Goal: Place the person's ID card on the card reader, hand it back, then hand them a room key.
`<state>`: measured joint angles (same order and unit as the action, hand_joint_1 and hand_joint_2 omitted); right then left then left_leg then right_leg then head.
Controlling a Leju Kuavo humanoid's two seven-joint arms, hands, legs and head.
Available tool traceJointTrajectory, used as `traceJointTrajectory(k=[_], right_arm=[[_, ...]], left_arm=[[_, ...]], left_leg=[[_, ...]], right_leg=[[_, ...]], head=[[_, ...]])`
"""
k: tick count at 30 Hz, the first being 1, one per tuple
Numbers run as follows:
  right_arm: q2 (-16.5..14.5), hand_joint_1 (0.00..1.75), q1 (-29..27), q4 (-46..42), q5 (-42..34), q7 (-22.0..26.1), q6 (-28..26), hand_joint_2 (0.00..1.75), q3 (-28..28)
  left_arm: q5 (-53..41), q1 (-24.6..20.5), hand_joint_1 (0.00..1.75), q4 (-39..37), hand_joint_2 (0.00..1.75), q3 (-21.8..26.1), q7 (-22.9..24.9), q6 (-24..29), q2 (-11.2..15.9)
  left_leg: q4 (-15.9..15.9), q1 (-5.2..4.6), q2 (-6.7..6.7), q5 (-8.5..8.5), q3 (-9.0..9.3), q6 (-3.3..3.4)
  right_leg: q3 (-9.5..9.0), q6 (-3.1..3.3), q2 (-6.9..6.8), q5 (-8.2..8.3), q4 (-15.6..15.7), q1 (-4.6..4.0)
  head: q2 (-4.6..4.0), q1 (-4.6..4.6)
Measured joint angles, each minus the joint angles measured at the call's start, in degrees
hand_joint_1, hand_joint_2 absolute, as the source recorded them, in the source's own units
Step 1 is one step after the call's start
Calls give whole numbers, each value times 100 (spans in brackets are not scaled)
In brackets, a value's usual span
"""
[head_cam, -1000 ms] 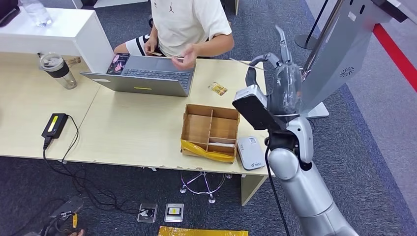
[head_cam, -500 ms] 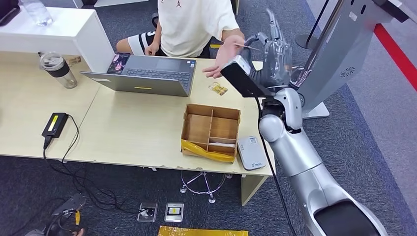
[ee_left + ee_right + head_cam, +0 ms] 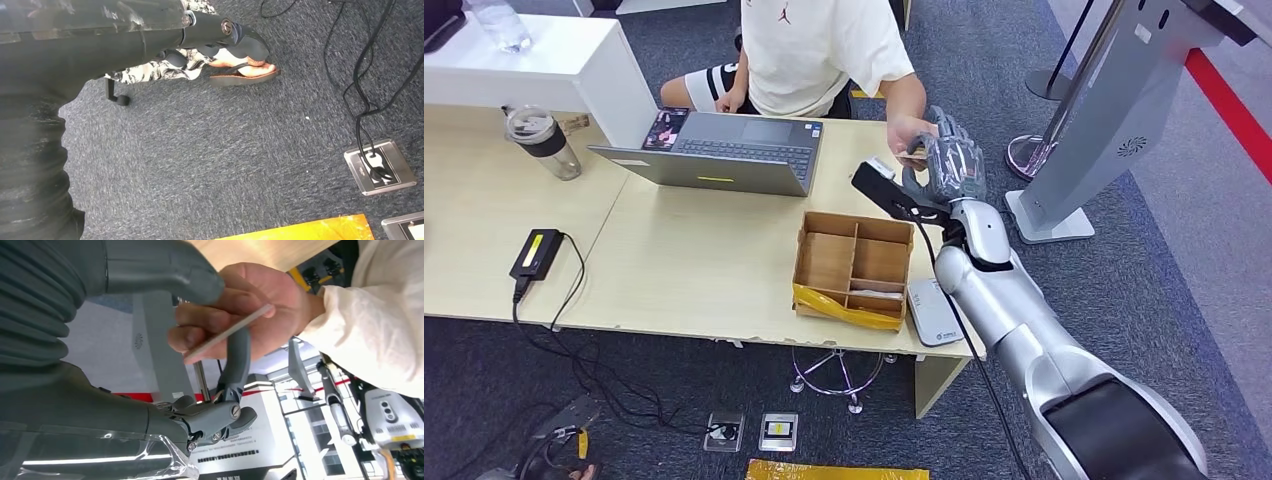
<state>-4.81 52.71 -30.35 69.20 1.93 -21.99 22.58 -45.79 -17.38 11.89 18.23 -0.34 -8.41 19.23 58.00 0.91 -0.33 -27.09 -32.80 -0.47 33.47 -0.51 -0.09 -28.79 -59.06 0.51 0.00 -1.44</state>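
My right hand (image 3: 949,160) reaches over the table's far right corner and meets the person's hand (image 3: 911,133). In the right wrist view the person's hand (image 3: 250,300) pinches the thin ID card (image 3: 227,333), seen edge-on. My thumb (image 3: 165,270) lies over their fingers, and one dark finger (image 3: 236,360) stands just behind the card. The white card reader (image 3: 934,311) lies at the table's near right edge, beside a cardboard box (image 3: 854,262) with compartments. My left hand (image 3: 220,32) hangs over the carpet, holding nothing.
The person (image 3: 819,50) sits behind a grey laptop (image 3: 724,152). A bottle (image 3: 544,143) and a black power adapter (image 3: 536,253) with its cable lie on the left table. A grey kiosk stand (image 3: 1114,110) rises at the right.
My right arm has come down and forward from raised beside the kiosk to the person's hand. My right hand brought the card to the person.
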Motion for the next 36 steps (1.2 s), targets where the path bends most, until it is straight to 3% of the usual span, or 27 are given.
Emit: traceJointTrajectory(k=[7, 12, 16, 20, 23, 27, 32, 36], right_arm=[[87, 0, 22, 235, -78, -7, -218, 175, -2], [336, 0, 156, 267, -493, 168, -525, 175, -146], [783, 0, 226, 148, -995, 225, -622, 175, -503], [1576, 0, 115, -75, -1349, 122, -595, 175, -1048], [2268, 0, -229, -168, -1661, -24, -585, 175, -1528], [3041, 0, -1212, -219, -2286, -10, -567, 175, -2211], [3463, 0, -2199, -160, -2580, -15, -341, 175, -2991], [3557, 0, -2754, 141, -2999, -690, 1079, 175, -3651]], left_arm=[[-27, -4, 0, 0, 175, 33, 6, 14, 0], [-15, 47, 0, -1, 175, 133, -13, 37, 19], [19, 178, 0, -2, 175, 241, -96, 70, 55], [41, 396, 0, -2, 175, 379, -177, 76, 132], [57, 547, 0, -4, 175, 493, -244, 65, 197], [68, 801, 0, -14, 175, 590, -304, 64, 320], [88, 924, 0, -36, 175, 740, -305, 77, 398], [65, 963, 0, -39, 175, 858, -300, 31, 412]], left_leg=[[1, 1, 6, -1, 1, -2], [1, 0, 8, -1, 1, -1], [4, -3, 6, -2, 3, -1], [5, -4, -2, -6, 1, 6], [6, 0, -8, -16, 6, 12], [4, 18, -10, -42, 9, 13], [3, 28, 0, -49, 11, 7], [1, 39, -6, -52, 12, 3]], right_leg=[[3, 0, 9, 0, -1, -1], [4, 0, 8, 0, 0, 0], [4, -2, 5, 1, 5, 3], [-1, -2, -7, 1, 16, 5], [-12, -4, -12, -1, 32, 1], [-37, -7, -17, -9, 51, -17], [-32, -4, -7, -17, 53, -25], [-34, 0, -12, -25, 55, -36]], head=[[0, 0], [0, 0], [0, 1], [0, 0], [0, 1], [0, 0], [0, 3], [0, 2]])
